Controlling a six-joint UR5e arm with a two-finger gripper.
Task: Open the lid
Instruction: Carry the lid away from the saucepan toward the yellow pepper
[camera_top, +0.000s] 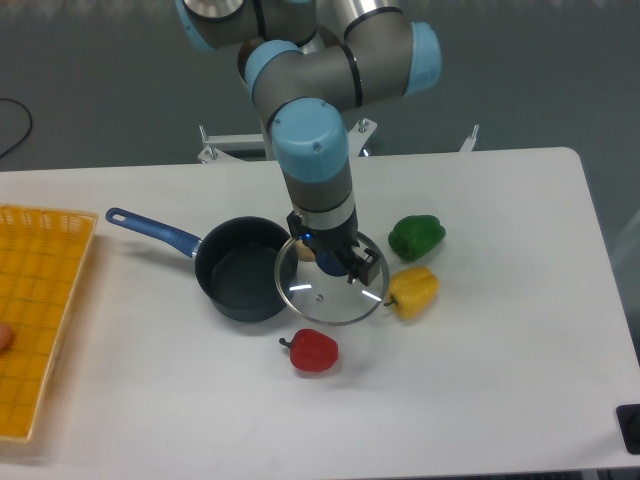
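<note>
The round glass lid (322, 297) with a thin metal rim hangs to the right of the dark blue saucepan (238, 282), its left edge just overlapping the pan's right rim. My gripper (332, 262) is shut on the lid's blue centre knob, pointing down over it. The saucepan stands uncovered with its interior showing, and its long blue handle (152, 229) points to the upper left.
A yellow pepper (413, 291) lies right beside the lid's right edge, a green pepper (416, 237) behind it, and a red pepper (313, 351) just in front of the lid. A yellow basket (40, 290) sits at the table's left edge.
</note>
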